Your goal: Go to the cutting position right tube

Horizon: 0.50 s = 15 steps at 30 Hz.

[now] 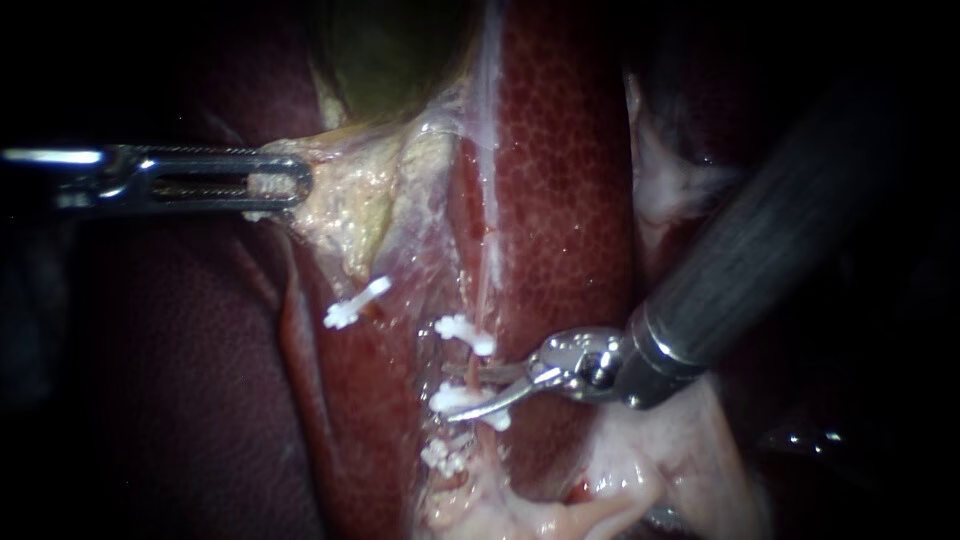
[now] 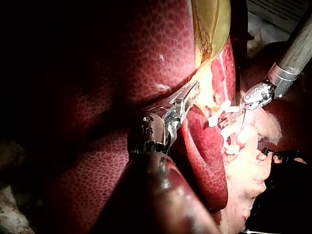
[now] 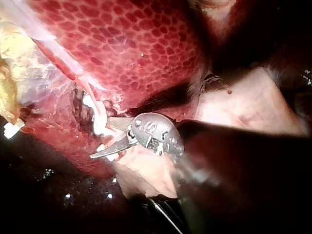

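My right instrument (image 1: 452,392) comes in from the upper right with its two blades open. They straddle the thin pink right tube (image 1: 487,290) between an upper white clip (image 1: 458,328) and a lower white clip (image 1: 450,400). The tube sits in the gap, and I cannot see both blades touching it. The right wrist view shows the same blades (image 3: 100,139) parted beside a clip (image 3: 95,124). My left instrument (image 1: 298,186) enters from the left, jaws shut on the yellowish gallbladder tissue (image 1: 350,200) and holding it taut. In the left wrist view those jaws (image 2: 191,93) grip the same fold.
A third white clip (image 1: 355,303) sits on the left tube. The mottled red liver (image 1: 570,200) lies behind the right tube. Pale fatty tissue (image 1: 640,470) lies under my right instrument's shaft. Green gallbladder wall (image 1: 390,50) shows at the top.
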{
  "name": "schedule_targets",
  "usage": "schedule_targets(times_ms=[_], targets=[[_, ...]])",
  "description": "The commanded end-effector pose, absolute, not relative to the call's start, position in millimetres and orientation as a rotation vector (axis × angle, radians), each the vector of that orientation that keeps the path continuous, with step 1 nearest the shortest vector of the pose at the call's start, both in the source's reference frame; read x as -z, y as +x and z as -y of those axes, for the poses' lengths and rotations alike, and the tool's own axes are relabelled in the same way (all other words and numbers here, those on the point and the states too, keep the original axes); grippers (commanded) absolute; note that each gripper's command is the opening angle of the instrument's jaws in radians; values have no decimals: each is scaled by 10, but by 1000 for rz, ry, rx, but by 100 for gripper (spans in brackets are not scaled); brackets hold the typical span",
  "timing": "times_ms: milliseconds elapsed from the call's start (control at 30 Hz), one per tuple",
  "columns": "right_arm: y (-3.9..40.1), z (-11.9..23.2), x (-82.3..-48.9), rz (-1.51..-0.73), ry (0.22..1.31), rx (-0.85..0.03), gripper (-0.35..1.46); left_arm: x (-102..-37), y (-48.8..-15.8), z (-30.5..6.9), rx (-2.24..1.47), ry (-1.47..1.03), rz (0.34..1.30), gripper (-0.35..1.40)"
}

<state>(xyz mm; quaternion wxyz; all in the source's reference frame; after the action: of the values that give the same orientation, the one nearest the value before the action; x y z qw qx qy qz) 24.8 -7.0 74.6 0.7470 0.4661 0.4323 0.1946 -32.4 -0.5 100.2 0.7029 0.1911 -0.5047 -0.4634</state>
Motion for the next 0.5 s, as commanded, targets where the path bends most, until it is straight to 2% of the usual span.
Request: schedule_targets(times_ms=[33, 500], targets=[[250, 70, -747, -948, 1019, -428, 120, -1002, -325, 5, 1031, 425, 1123, -35], [263, 66, -751, -974, 1023, -440, 123, -1002, -325, 5, 1031, 425, 1123, -35]])
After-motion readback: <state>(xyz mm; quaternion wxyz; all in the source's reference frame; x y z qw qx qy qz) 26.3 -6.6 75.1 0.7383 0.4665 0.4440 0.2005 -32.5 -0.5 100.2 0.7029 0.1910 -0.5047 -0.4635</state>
